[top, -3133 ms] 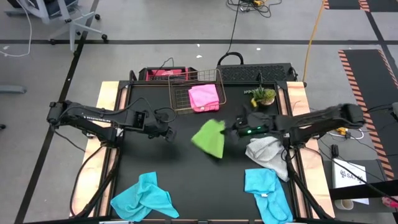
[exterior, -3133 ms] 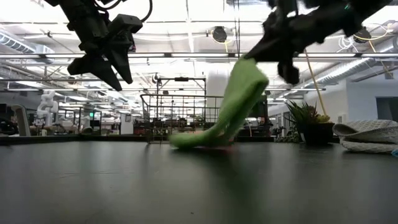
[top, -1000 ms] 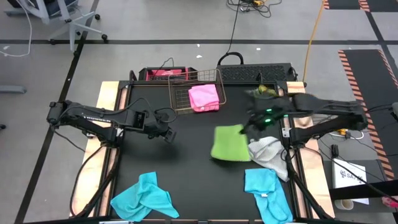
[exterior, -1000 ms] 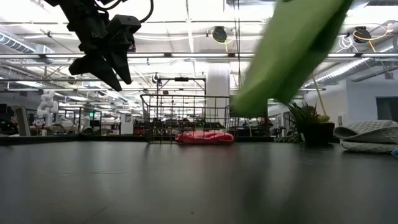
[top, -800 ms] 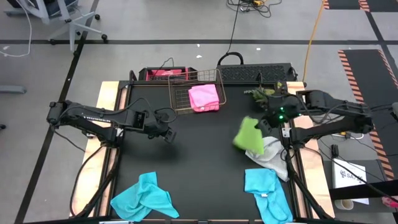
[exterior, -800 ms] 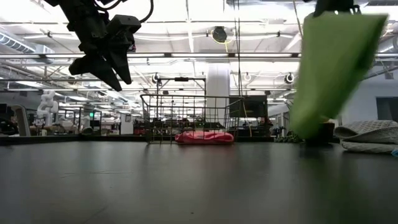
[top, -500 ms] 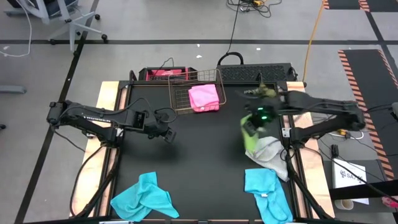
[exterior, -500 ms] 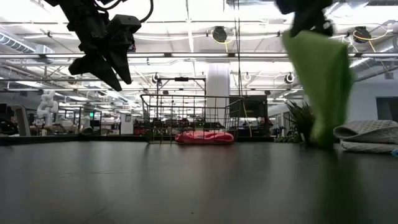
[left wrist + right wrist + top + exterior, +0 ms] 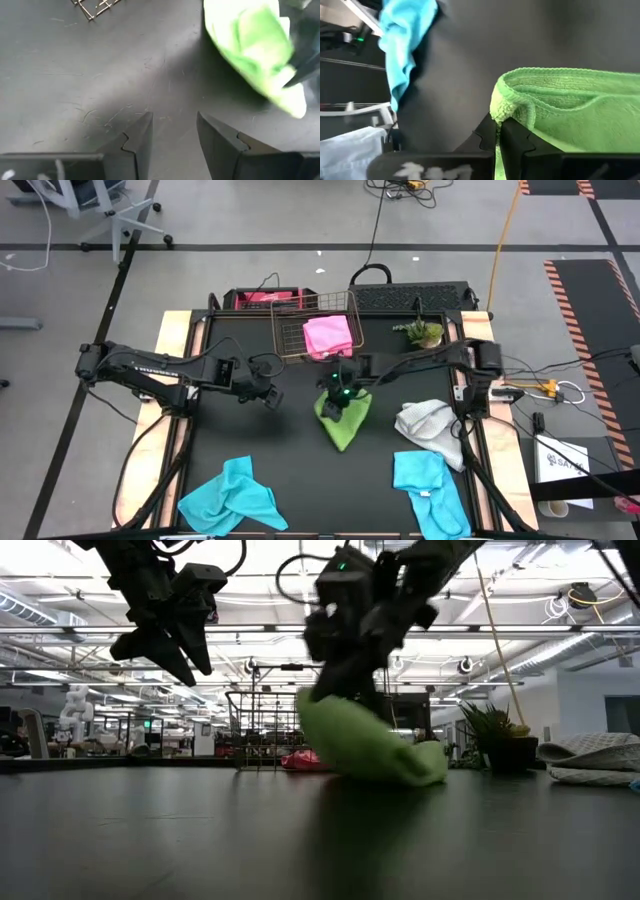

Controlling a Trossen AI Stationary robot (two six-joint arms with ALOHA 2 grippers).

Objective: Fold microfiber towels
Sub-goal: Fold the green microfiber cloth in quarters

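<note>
Pinching one edge of the lime green towel (image 9: 342, 420) between pressed-together fingers, the right pincer (image 9: 340, 393) holds it at mid-tabletop (image 9: 290, 460). The cloth trails from the pincer toward 5 o'clock (its long axis, judged from above). The left pincer (image 9: 270, 395), spread and empty, hovers at 9 o'clock of the towel, near enough to take a free corner.

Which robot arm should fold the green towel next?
Probably the right. Its right gripper is already shut on the lime green towel at mid-table, with part of the cloth lying on the table. The left gripper hangs open beside it, above the table, holding nothing.
</note>
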